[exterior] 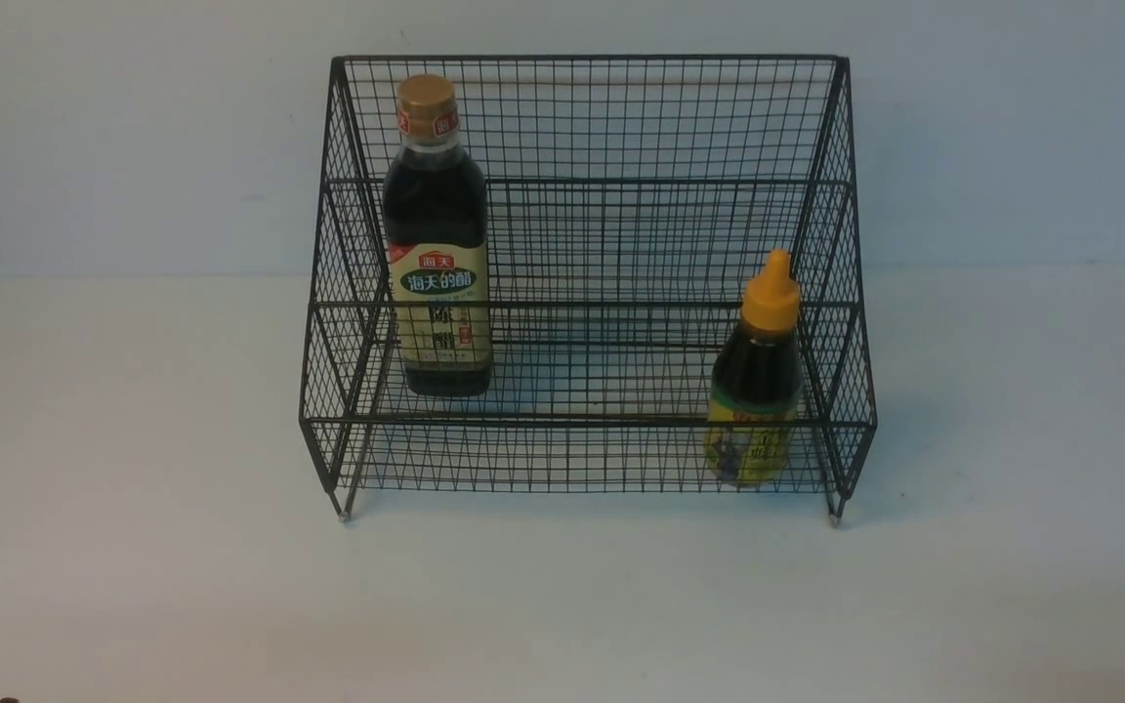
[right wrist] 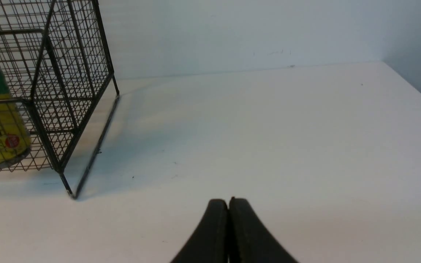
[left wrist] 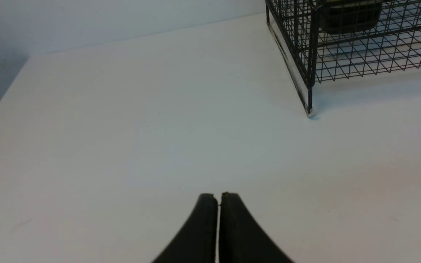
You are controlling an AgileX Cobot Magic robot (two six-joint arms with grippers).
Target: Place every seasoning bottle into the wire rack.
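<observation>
Nr table, L gripper [left wrist: 218,204] & R gripper [right wrist: 228,208] hover, closed.

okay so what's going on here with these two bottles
Nothing is being handled right now: the left gripper and right gripper are both shut, with nothing between their jaws. The tall bottle stands in the left part of the wire rack, and the short bottle with the orange cap is in the right part, leaning a little. With both bottles in, the job of racking them looks done.
</observation>
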